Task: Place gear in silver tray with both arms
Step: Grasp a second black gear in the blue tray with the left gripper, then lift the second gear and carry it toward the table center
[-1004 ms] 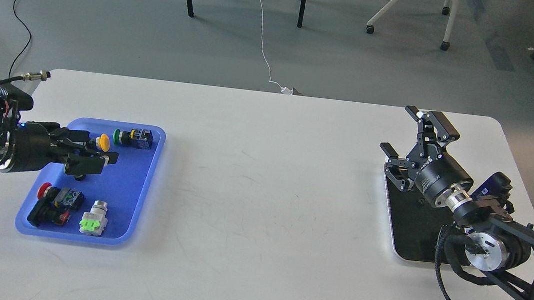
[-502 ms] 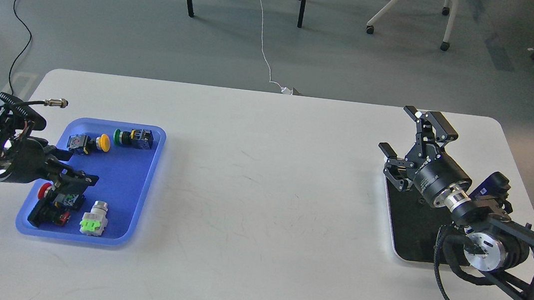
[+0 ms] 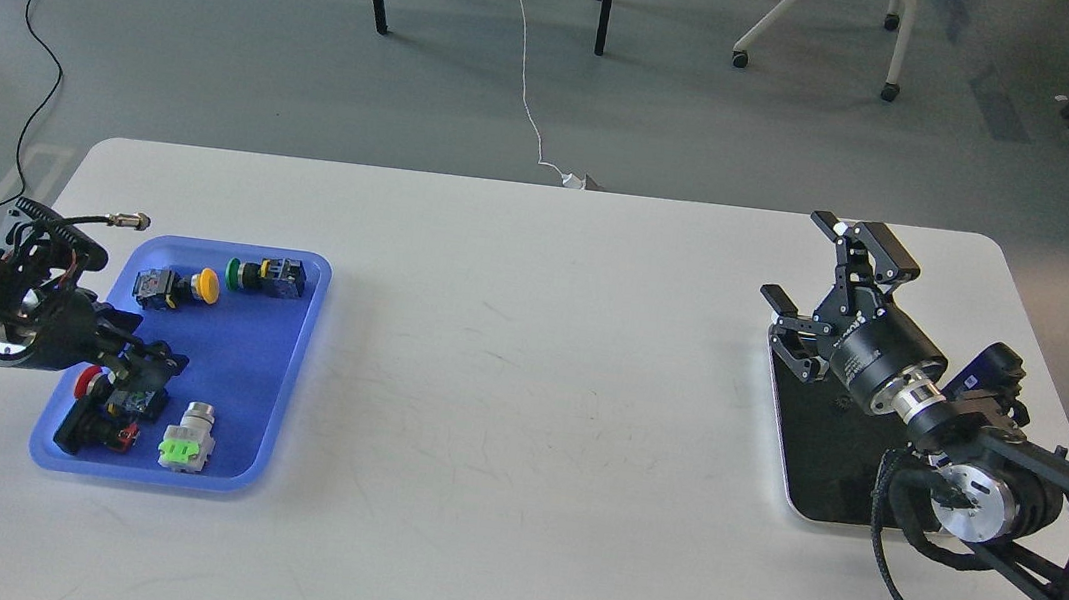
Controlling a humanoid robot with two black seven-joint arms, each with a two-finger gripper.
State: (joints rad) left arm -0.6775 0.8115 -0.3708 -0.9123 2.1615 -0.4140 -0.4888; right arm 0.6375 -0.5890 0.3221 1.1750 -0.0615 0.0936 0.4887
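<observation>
The silver tray (image 3: 826,464) lies at the table's right; its dark bottom shows nothing on it, and my right arm hides part of it. My right gripper (image 3: 825,270) is open and empty, raised over the tray's far left corner. My left gripper (image 3: 148,349) hangs low over the left side of the blue tray (image 3: 284,382), its fingers apart just above a red-button switch (image 3: 90,380). Nothing shows between the fingers. I cannot pick out a gear among the parts.
The blue tray also holds a yellow-button switch (image 3: 194,284), a green-button switch (image 3: 264,275), a black part (image 3: 85,428) and a white-and-green part (image 3: 188,443). The white table (image 3: 524,389) spans the view. Chair and table legs stand on the floor beyond.
My left gripper has moved from the yellow-button switch toward me and to the left, down to the red-button switch. The yellow one stays in the blue tray. My right arm has not moved.
</observation>
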